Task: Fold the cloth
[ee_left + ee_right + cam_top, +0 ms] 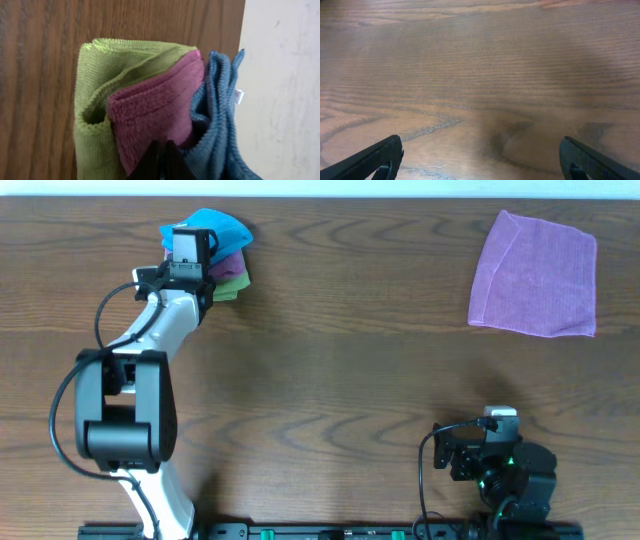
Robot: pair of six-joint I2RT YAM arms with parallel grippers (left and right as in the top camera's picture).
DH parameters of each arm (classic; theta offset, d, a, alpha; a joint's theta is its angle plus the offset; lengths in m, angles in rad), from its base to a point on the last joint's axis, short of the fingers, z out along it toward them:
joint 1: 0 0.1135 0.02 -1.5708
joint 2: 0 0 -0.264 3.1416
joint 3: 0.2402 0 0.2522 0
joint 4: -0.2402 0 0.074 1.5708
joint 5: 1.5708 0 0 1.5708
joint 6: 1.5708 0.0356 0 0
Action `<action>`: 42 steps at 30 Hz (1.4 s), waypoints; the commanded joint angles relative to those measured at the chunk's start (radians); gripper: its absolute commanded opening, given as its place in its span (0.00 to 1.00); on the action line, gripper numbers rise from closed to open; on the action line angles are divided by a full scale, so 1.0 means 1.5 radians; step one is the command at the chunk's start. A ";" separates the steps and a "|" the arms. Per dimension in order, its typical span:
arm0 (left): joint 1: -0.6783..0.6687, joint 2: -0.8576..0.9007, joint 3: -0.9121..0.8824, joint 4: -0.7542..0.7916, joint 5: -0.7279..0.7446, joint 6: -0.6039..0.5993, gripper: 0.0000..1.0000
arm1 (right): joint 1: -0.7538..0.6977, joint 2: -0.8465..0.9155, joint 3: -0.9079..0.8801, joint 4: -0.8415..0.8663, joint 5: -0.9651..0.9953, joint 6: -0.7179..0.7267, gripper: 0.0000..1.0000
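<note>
The sky-blue cloth [212, 224] lies bunched at the far left of the table, against a small folded purple cloth and a lime-green one. In the left wrist view its ribbed folds [216, 120] stand on edge at the right of the pile and run in under my fingers. My left gripper [162, 152] is over the pile [190, 252], its fingertips pressed together where the blue and purple cloths meet, with no cloth between them. My right gripper [480, 160] is open and empty over bare wood at the front right [480, 455].
A large purple cloth [535, 272] lies spread out at the far right. The small purple cloth [150, 115] and the lime-green cloth [95, 100] lie folded beside the blue one. The table's far edge [242, 75] runs just past the pile.
</note>
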 commanded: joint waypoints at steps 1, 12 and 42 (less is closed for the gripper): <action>0.017 -0.039 0.008 -0.021 0.000 0.010 0.06 | -0.006 -0.006 -0.002 -0.001 0.000 0.006 0.99; 0.027 -0.055 0.008 -0.024 0.074 0.007 0.57 | -0.006 -0.006 -0.002 -0.001 0.000 0.006 0.99; -0.003 -0.011 0.008 0.024 0.011 -0.137 0.19 | -0.006 -0.006 -0.002 -0.001 0.000 0.006 0.99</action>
